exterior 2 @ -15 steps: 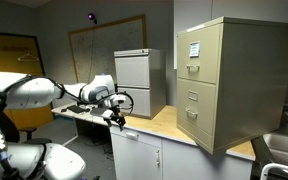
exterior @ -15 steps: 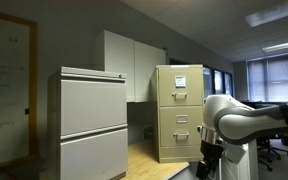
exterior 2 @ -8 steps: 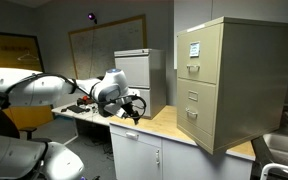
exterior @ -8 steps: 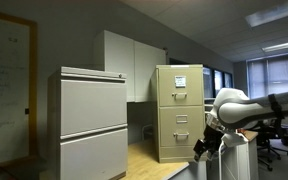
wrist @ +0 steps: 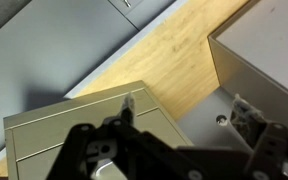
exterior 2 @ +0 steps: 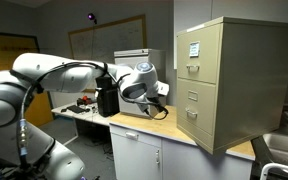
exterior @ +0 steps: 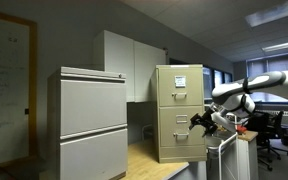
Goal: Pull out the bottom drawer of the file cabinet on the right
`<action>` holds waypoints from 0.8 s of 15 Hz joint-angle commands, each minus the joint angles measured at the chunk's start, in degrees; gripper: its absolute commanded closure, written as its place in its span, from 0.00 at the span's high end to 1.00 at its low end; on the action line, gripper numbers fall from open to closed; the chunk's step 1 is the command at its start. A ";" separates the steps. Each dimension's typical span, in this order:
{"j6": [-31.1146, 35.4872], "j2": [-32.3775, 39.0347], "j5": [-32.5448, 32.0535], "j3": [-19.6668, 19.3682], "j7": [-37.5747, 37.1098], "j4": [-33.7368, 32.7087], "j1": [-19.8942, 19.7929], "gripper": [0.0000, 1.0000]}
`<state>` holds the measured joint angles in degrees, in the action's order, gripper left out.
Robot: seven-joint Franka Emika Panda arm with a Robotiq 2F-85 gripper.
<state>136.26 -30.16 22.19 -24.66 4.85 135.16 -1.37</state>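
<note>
Pincer [exterior: 197, 122] hangs with its fingers spread, nothing between them in the wrist view, in front of the file cabinet [exterior: 179, 85] at roughly the level of its bottom drawer. At about 7 o'clock from the pincer in an exterior view, the bottom drawer [exterior: 176, 146] sits shut, flush with the cabinet front. I judge this the approach step. Next it should drop lower, line up on the small pull, close on it, then draw straight back.
</note>
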 commanded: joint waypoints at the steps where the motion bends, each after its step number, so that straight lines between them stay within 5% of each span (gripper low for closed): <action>1: -1.04 14.05 13.68 -4.51 0.97 -13.35 3.12 1.00; 4: -2.72 24.29 25.20 -8.71 0.28 -22.01 4.66 1.00; 5: -4.24 28.05 29.68 -5.02 0.70 -24.66 -0.66 1.00; 9: -6.41 38.81 38.63 -1.07 -3.06 -33.16 -9.02 1.00; 12: -6.02 44.23 39.59 1.64 -6.97 -37.72 -14.11 1.00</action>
<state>131.57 8.41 60.50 -25.79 2.69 104.10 -10.73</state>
